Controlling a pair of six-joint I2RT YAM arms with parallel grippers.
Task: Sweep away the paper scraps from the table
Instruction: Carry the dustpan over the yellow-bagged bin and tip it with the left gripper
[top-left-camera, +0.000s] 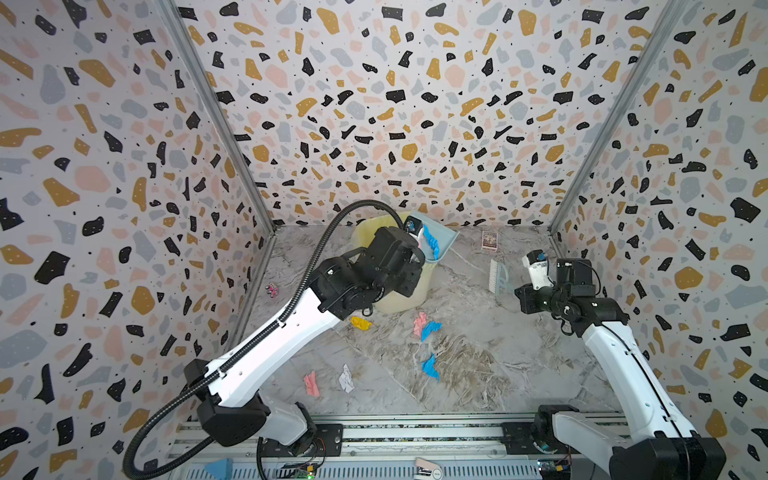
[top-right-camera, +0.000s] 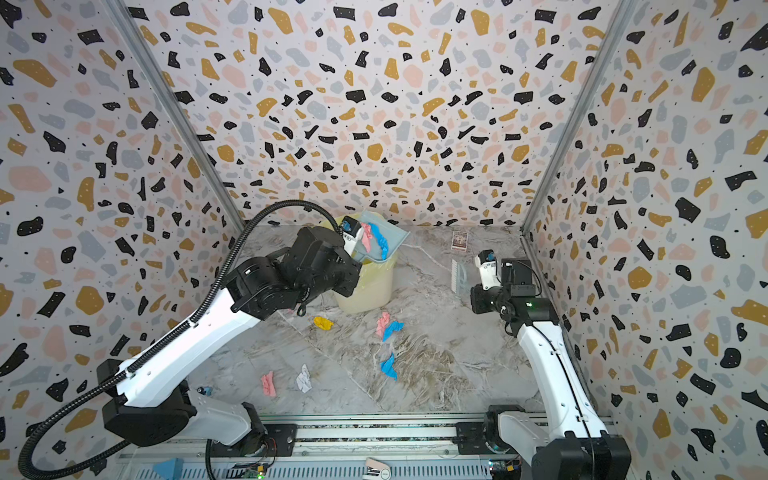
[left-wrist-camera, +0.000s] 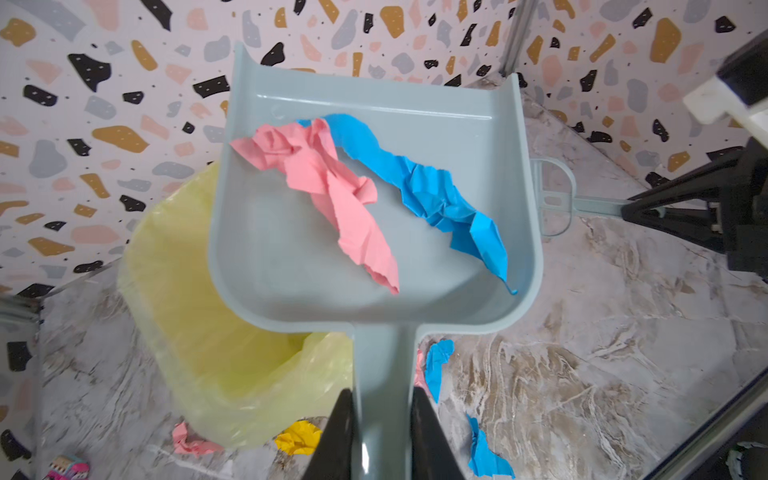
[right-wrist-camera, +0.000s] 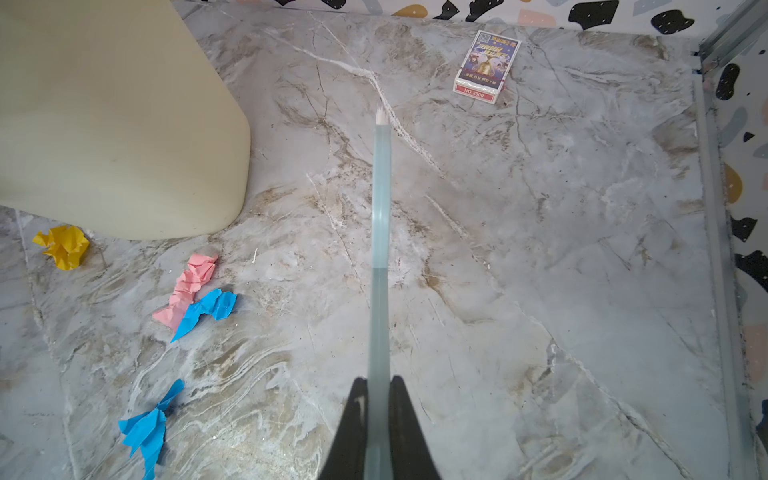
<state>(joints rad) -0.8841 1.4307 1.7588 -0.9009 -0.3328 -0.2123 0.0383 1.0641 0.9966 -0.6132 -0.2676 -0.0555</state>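
Across both top views: grey-blue plastic dustpan (top-left-camera: 448, 237) raised over the pale yellow lined bin (top-left-camera: 405, 297), with one pink and one blue scrap lying in it. Loose paper scraps (top-left-camera: 426, 326) on the marble-patterned table (top-left-camera: 519, 374): yellow and a pink-blue pair near the bin; blue, white and pink nearer the front rail.

Left wrist: left gripper (left-wrist-camera: 382, 440) clamped on the dustpan handle; load not yet tipped.

Right wrist: right gripper (right-wrist-camera: 378, 424) closed on the translucent brush (right-wrist-camera: 382, 187), well apart from the scraps.

Judgement: first load close to dumping; at least six scraps need further sweeps.
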